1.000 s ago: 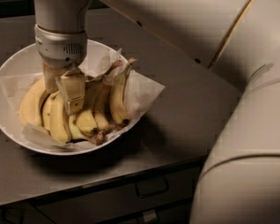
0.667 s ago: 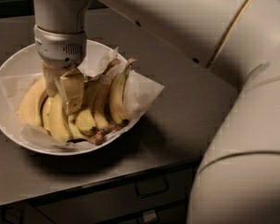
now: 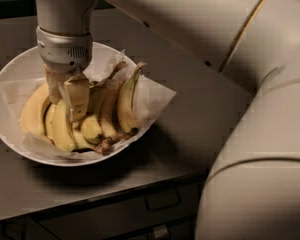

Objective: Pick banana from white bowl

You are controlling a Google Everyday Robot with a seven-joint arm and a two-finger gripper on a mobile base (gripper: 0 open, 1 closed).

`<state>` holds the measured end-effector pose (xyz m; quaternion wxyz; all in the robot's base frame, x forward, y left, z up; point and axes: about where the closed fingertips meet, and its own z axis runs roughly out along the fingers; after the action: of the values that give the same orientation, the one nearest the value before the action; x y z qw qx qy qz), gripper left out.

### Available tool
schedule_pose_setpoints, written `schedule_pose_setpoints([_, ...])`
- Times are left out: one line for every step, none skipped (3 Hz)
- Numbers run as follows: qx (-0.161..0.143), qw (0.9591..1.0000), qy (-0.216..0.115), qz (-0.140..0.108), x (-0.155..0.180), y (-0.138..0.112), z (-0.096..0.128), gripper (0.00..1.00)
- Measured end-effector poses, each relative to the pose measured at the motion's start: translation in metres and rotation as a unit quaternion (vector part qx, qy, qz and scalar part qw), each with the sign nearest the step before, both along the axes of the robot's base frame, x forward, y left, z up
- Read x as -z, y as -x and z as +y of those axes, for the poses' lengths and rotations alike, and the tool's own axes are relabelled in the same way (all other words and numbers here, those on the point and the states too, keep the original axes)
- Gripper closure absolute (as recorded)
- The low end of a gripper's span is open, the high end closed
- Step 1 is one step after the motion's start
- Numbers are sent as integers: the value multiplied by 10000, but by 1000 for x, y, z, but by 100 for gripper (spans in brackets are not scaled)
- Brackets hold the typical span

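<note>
Lower left of frame: white bowl (image 3: pixel 5 129) sits near the counter (image 3: pixel 190 134) front edge.
Inside, the banana (image 3: pixel 62 131) has its long axis near upright in frame, upper end under the gripper (image 3: pixel 66 109); its hold cannot be told. Open counter lies right and beyond.

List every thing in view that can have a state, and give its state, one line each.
Wide glossy white bowl: upright on the grey counter, filled.
Crumpled white paper: lining the bowl.
Pale yellow bananas: unpeeled, in the bowl.
Robot's gripper: down in the bowl, among the bananas.
Grey drawer: shut.
</note>
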<state>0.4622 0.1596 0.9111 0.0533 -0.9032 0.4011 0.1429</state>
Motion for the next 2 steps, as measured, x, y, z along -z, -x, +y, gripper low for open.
schedule_pose_setpoints([-22,10000,-7,30,1,0,1,49])
schedule_pose_setpoints([-44,10000,-14,51,3,-1,2,49])
